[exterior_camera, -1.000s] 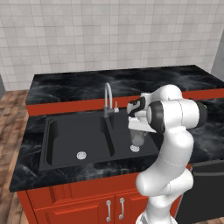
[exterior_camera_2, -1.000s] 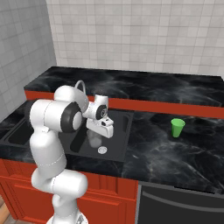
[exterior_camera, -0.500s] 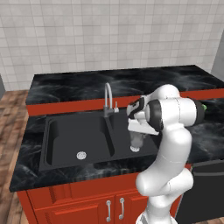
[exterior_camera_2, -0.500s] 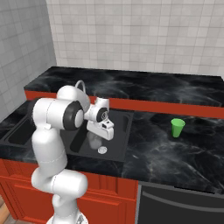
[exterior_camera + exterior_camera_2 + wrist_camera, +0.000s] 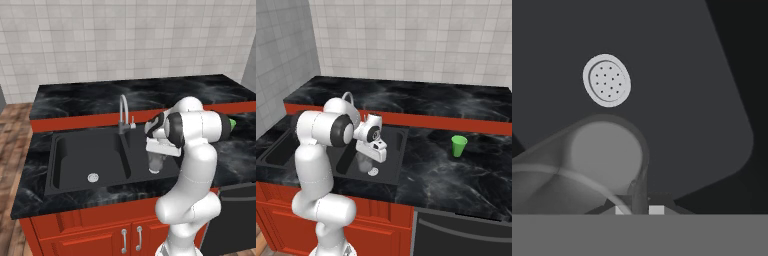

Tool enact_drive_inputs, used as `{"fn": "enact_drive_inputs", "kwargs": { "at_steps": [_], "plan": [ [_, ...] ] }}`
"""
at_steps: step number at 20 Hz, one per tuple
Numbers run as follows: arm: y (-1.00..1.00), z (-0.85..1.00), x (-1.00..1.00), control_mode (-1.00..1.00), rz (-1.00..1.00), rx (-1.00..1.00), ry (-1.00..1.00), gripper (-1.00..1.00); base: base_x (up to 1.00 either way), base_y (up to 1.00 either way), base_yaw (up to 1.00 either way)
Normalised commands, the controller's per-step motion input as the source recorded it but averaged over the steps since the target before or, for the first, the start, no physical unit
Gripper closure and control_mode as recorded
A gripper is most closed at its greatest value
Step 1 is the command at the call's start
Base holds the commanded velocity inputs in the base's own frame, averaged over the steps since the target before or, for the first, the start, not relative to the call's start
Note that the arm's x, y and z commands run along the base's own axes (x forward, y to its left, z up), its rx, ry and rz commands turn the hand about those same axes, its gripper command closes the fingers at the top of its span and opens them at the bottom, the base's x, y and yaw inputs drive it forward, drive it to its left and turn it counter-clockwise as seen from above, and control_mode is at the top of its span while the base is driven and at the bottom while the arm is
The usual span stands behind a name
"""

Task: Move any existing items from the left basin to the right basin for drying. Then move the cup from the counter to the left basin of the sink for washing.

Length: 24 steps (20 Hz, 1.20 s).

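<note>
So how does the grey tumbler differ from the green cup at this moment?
The grey tumbler is dull and see-through; the green cup is bright and opaque. The tumbler hangs from the shut gripper, pinched at its rim, over the right basin; the cup stands free on the counter, well right of the sink. Both look similar in size, tapered and without handles.

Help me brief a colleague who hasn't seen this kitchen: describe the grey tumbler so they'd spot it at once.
Find the black double sink in the marble-look counter. Over its right basin, beside the silver tap, the gripper holds a small tumbler. It is dull, translucent grey, unlike the bright green cup standing on the counter.
</note>
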Motion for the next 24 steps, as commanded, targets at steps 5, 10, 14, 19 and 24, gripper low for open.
{"fn": "enact_drive_inputs", "kwargs": {
  "at_steps": [5,10,14,19,24],
  "plan": [
    [0.0,-0.15,0.04,-1.0,0.0,0.01,0.0,1.0,0.0,0.0,0.0],
    [0.0,-0.15,0.02,-1.0,0.0,0.01,0.0,1.0,0.0,0.0,0.0],
    [0.0,-0.19,0.02,-1.0,0.01,0.0,0.03,1.0,0.0,0.0,0.0],
    [0.0,-0.16,0.05,-1.0,0.03,0.0,0.05,1.0,0.0,0.0,0.0],
    [0.0,-0.13,0.02,-1.0,0.02,0.0,0.02,1.0,0.0,0.0,0.0]
  ]
}}
